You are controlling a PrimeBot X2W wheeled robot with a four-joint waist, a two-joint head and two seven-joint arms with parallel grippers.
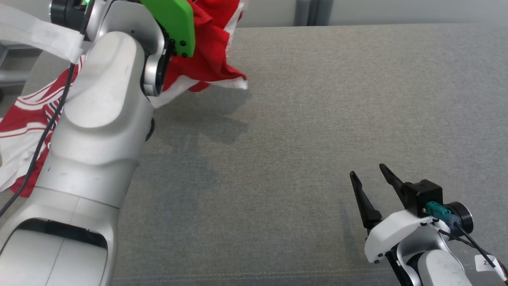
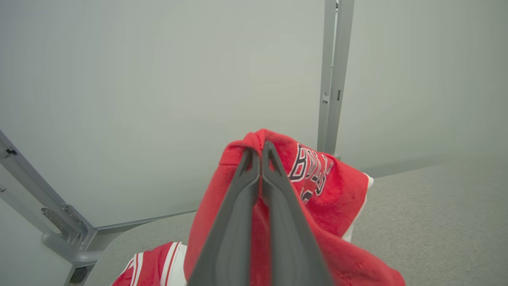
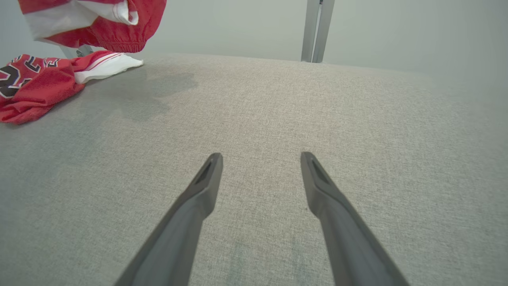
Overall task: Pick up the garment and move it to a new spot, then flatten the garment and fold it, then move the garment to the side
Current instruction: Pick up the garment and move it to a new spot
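The left jaws are squeezing tight on a fold of the red Bulls jersey (image 2: 337, 190), holding it up over the far left corner of the grey desk (image 1: 317, 139). Another red-and-white garment is lying along the desk's left edge. The right jaws are hanging wide apart and holding nothing, over the near right corner.

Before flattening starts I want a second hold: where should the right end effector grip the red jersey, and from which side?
Probably the white-trimmed corner of the red jersey, approached from the robot's right. It appears to hang free above the grey table, facing the open right end effector, while the left end effector pinches the top fold.
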